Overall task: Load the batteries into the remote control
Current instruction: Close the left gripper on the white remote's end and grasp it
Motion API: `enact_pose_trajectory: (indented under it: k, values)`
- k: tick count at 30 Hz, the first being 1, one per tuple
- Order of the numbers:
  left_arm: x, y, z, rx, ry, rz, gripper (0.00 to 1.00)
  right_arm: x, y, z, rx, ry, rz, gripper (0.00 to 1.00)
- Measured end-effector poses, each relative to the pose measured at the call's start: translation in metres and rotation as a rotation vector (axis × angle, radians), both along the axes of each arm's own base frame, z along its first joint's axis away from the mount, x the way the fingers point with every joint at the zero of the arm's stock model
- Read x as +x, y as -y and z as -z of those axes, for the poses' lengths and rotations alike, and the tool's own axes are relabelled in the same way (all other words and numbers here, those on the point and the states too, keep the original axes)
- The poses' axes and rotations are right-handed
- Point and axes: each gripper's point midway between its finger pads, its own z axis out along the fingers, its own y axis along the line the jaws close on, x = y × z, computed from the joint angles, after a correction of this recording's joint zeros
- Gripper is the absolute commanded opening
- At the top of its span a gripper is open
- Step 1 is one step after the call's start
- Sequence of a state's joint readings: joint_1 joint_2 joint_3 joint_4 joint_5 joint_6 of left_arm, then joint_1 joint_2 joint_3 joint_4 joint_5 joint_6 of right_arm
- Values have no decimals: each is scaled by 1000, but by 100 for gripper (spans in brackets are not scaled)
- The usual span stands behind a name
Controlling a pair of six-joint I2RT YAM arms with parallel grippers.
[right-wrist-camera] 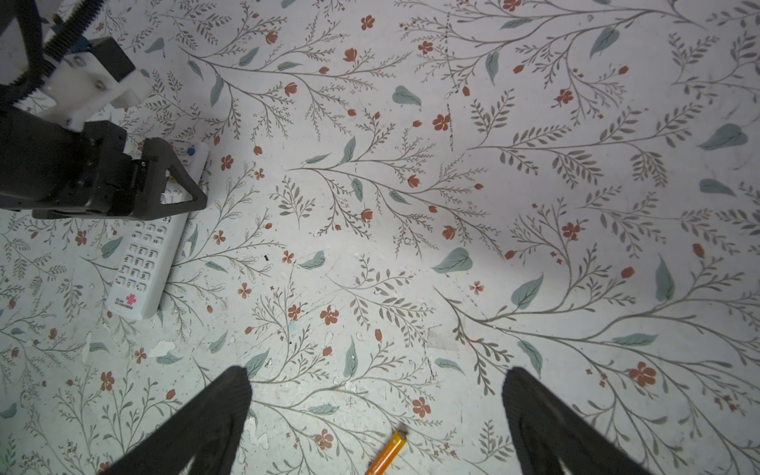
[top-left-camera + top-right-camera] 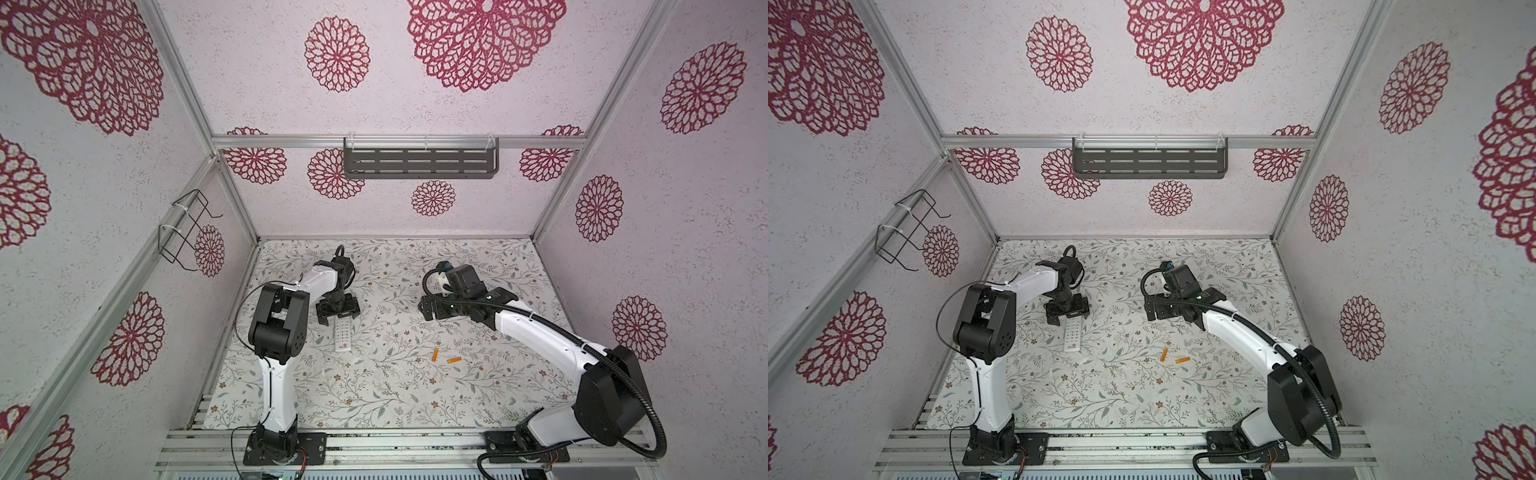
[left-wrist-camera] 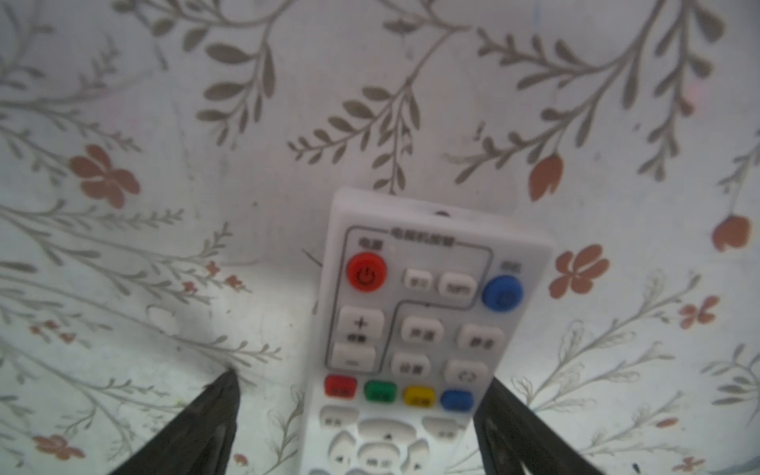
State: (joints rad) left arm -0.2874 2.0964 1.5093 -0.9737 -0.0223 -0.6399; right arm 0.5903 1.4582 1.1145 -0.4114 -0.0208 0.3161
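The step in hand looks like the opening one: getting hold of the remote [image 2: 343, 336], with no loading begun. It lies flat on the bench [image 2: 395, 395], buttons up, its coloured-button end under the left gripper [image 2: 337, 319] and its red-logo end pointing towards the near edge. In the left wrist view the fingers [image 3: 205, 423] are spread and straddle the remote [image 3: 411, 308]. One stands just beside its edge, the other clearly apart, so nothing is pinched yet.

The batteries [image 2: 435, 354] lie loose on the bench, near each other and well apart from the remote, towards the right arm's side. The right gripper [image 1: 378, 378] hangs above bare bench with its fingers [image 1: 197, 423] wide and empty, and one of the batteries [image 1: 386, 452] shows just below them in its wrist view.

Next, I judge, the left fingers must close on the remote's sides and turn it over (the battery bay is presumably on the hidden back). A slim, smooth bar could slip or pivot in the grip.

The bench has a pale floral cover, scuffed in places. The walls are white with red flower medallions, framed in metal rails. A dark slotted shelf [image 2: 419, 162] hangs on the back wall and a wire rack [image 2: 187, 228] on the left one.
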Motion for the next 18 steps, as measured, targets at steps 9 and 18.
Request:
enact_pose_trajectory:
  k: [9,18]
  values:
    - [4,-4,-2,37,20,11,43,1,-2,2,0,-5,-3,99]
    - [4,5,-16,-25,66,21,30,0,-9,1,34,-21,-12,99]
